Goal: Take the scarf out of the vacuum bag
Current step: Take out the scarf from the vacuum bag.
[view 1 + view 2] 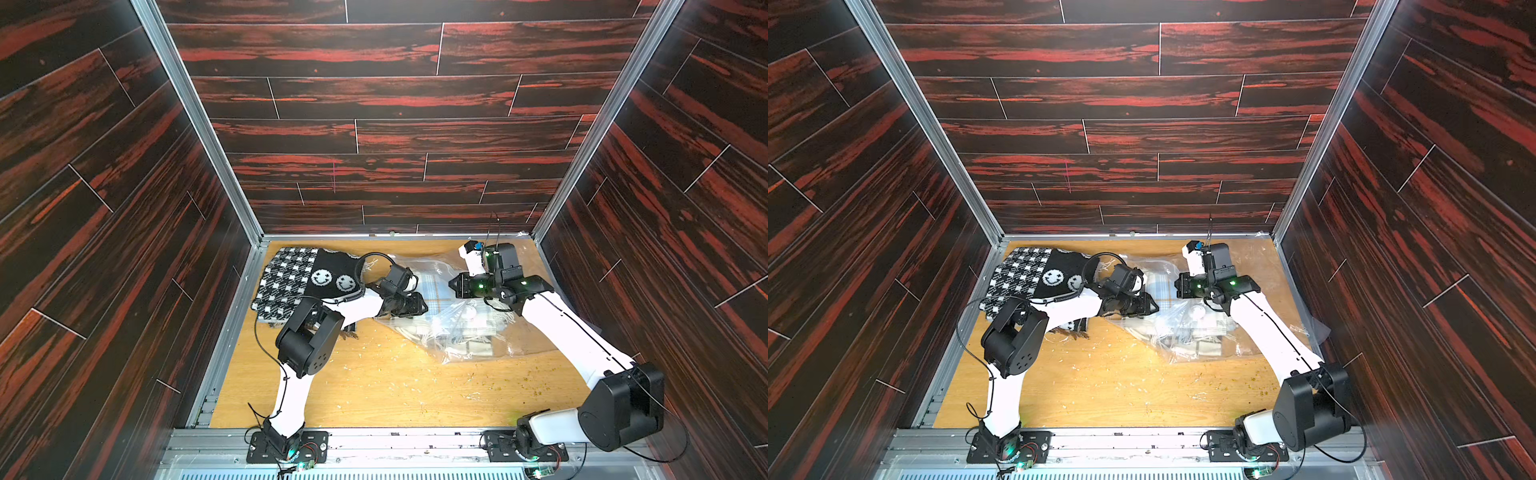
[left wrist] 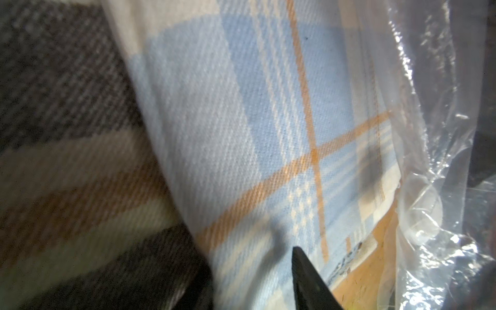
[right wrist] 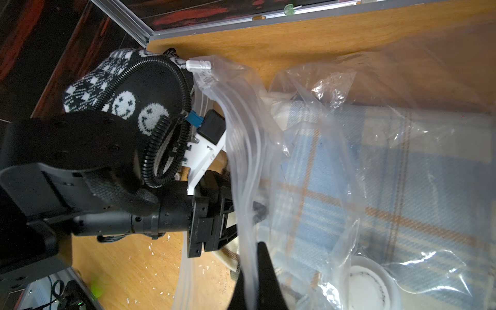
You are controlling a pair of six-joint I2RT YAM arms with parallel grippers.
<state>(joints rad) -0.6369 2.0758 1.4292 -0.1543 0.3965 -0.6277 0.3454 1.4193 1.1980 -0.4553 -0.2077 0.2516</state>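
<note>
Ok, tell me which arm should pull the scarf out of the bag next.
Left. The left gripper sits in the mouth of the vacuum bag, at the blue plaid scarf; the right gripper is shut on the bag's zip edge, holding it open.

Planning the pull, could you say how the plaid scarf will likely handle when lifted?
The plaid scarf is soft, folded woven cloth, so likely floppy and light; it should drape and unfold. The thin, crinkly vacuum bag around it looks slippery yet may drag along.

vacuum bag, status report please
Right tool shut on bag rim. Left tool in bag mouth, jaws astride scarf, grip unclear. Smiley knit lies beside, outside bag.
</note>
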